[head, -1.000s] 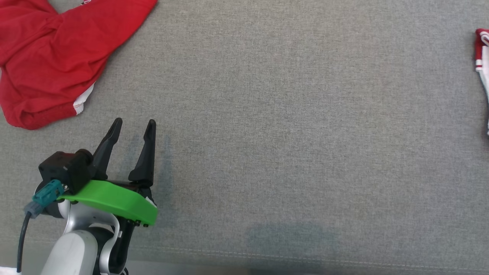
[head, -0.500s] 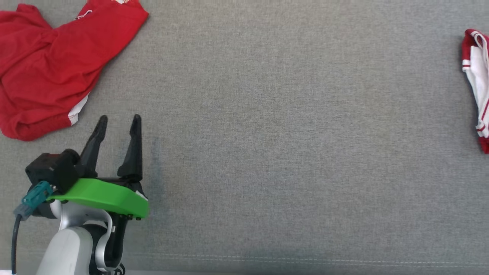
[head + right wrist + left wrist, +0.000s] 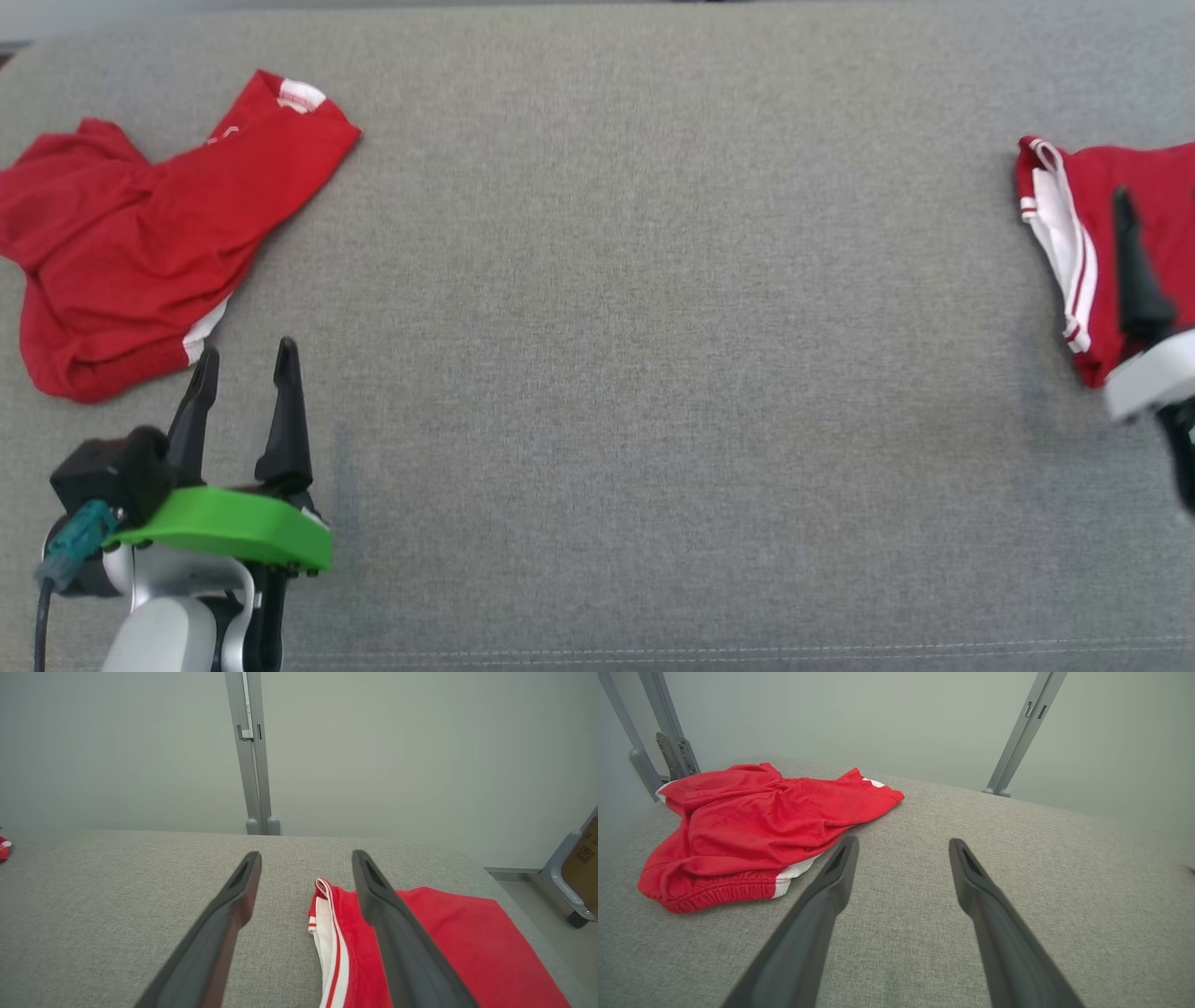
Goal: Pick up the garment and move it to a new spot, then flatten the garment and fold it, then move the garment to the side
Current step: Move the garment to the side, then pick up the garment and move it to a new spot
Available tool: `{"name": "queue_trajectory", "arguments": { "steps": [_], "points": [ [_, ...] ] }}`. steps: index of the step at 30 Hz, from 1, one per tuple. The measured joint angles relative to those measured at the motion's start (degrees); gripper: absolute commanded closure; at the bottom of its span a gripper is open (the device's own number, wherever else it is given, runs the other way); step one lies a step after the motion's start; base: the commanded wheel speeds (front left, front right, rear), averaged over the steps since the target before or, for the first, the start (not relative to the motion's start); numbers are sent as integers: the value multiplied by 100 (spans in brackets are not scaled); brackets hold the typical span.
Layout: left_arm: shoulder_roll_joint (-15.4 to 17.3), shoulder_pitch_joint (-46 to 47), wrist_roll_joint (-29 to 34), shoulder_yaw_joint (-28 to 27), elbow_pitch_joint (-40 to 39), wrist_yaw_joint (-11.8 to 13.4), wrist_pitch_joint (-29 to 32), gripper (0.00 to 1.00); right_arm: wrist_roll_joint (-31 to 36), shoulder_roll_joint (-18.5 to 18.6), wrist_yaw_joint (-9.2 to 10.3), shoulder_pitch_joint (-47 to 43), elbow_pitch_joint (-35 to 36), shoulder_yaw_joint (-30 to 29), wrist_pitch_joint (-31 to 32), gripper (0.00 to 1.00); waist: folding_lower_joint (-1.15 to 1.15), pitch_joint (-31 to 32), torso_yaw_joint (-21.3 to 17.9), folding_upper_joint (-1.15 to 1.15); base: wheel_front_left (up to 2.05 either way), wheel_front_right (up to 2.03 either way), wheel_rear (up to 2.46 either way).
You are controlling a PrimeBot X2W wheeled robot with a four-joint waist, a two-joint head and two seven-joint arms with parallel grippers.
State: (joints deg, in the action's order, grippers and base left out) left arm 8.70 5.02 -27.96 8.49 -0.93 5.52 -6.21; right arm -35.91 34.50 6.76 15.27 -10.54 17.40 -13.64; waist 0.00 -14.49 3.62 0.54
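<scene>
The head camera has swung since a second ago (the whole picture has shifted, not the cloth). More of the folded red cloth garment with white stripes (image 3: 1088, 177) now shows at 3 o'clock in the head view, along with one dark finger (image 3: 1134, 280) of the right arm, which was out of frame then. That garment lies flat in a tidy rectangle at the right-hand margin of the grey woven fabric surface (image 3: 653, 327), well apart from the other garment.

The right gripper (image 3: 306, 854) hangs over the garment's near edge, fingers spread wide and grasping nothing. In the right wrist view the striped edge lies on the surface beneath the gap, untouched as far as I can tell. At 8 o'clock the left gripper (image 3: 248, 350) is likewise released and empty, pointing toward 12 o'clock. It is near a crumpled red cloth garment with a white hem patch (image 3: 140, 252) at 10 o'clock but not touching it. Grey metal posts (image 3: 1017, 732) stand past the far edge.

Judging from this layout, the folded piece has been moved, flattened, folded and set aside, so its round looks finished. What seems left is the crumpled one, if it too is to be done.
</scene>
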Motion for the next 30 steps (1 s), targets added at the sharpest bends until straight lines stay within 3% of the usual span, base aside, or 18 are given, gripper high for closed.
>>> {"name": "queue_trajectory", "arguments": {
  "steps": [6,13,30],
  "points": [
    [23,-342,4,9,350,-4,-99,0,35,-457,40,-769,-23,162,-2,0,0,452,-63,0,0,0,0],
    [43,-500,12,91,424,-4,-116,0,244,-532,41,-1351,31,197,-2,0,0,870,-4,0,0,0,0],
    [4,-508,35,-146,420,0,-299,0,977,-699,41,-1040,822,737,-45,0,0,882,1014,0,0,0,0]
  ]
}}
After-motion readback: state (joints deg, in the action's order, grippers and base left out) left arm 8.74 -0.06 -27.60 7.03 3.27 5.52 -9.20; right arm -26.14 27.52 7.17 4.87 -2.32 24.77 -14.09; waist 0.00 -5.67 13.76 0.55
